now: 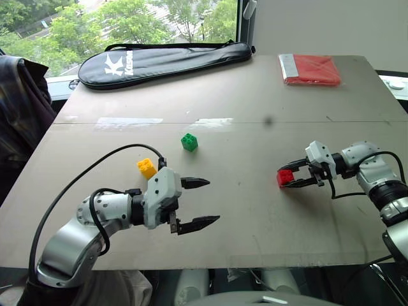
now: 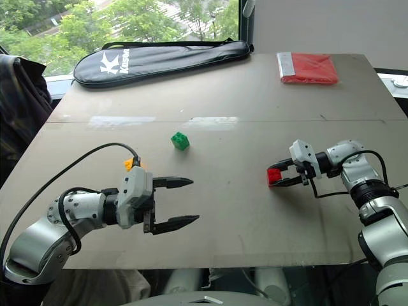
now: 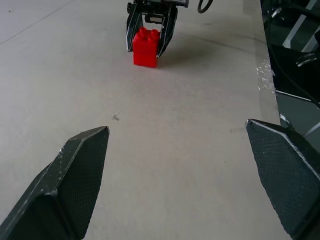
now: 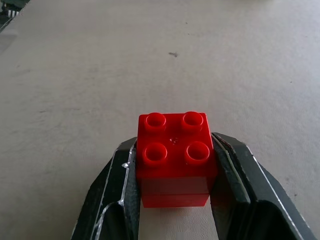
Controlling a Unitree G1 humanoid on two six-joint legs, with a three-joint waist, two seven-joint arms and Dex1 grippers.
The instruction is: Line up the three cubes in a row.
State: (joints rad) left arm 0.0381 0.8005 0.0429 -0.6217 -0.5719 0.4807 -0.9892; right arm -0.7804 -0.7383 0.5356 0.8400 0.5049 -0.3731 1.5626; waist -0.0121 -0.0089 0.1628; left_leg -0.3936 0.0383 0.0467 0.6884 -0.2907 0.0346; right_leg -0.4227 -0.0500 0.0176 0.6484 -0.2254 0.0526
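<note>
Hovering over the near left part of the table [image 1: 255,95], the left end effector [image 1: 199,203] has its two black fingers spread wide with nothing between them, and it points across toward the right side of the table. Just beyond its white housing sits the yellow cube [image 1: 146,167], resting on the table and free of the fingers (in the right eye view the housing hides most of it). A little farther back and to the right stands the green cube [image 1: 189,141], alone on the bare surface, near the yellow one but not touching it.

Well apart from those two, on the right side of the table, the red cube [image 4: 175,157] is clamped in the right end effector [image 1: 292,179], whose fingers press against two opposite side faces. The cube's four studs face up, and in the left wrist view its base looks to be down at the table surface.

At the far left edge lies a black racket bag [image 1: 166,62], and at the far right corner a flat red packet [image 1: 310,69].
</note>
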